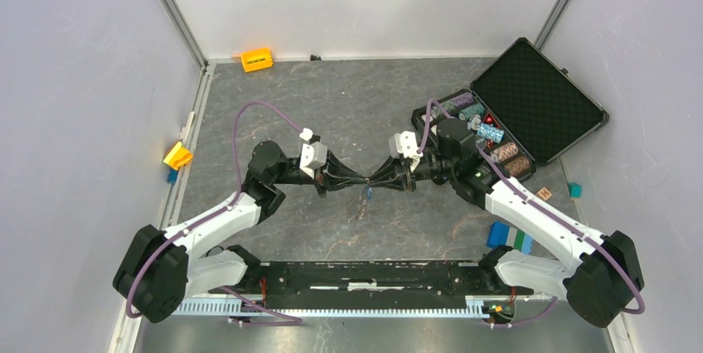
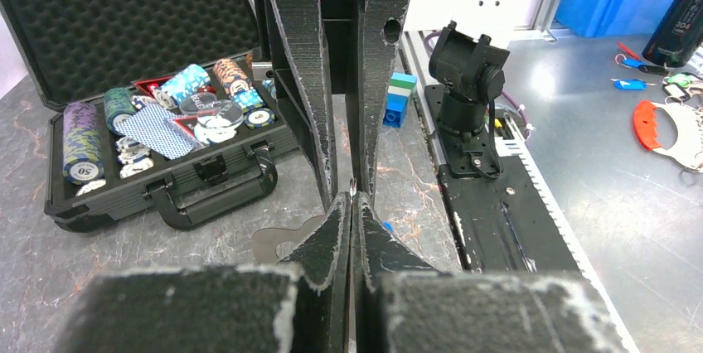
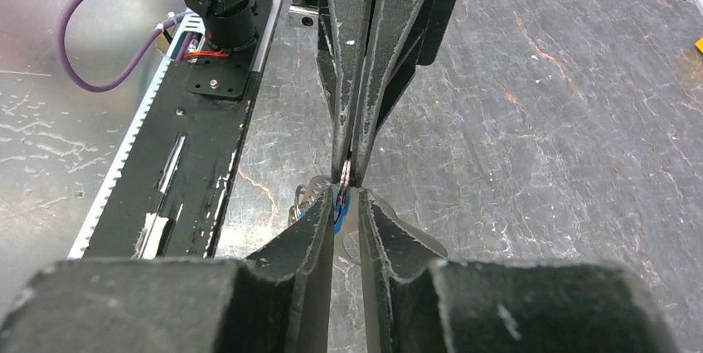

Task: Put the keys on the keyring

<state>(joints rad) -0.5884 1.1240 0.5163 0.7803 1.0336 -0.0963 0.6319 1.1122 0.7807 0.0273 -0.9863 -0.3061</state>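
Slippage looms mid-frame: left gripper [image 2: 351, 202] pinched tight on the keyring [image 3: 346, 174], right gripper [image 3: 348, 200] still closing; a skewed push could twist the ring loose.

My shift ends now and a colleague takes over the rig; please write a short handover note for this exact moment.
Left gripper: shut on thin metal, apparently the keyring.
Right gripper: slightly open and closing, meeting the left tip to tip above the table.
Keys: hanging just under the tips.
Done: ring and keys are held off the table by the left arm.
Left: I cannot tell how many keys are threaded; check, then finish threading.
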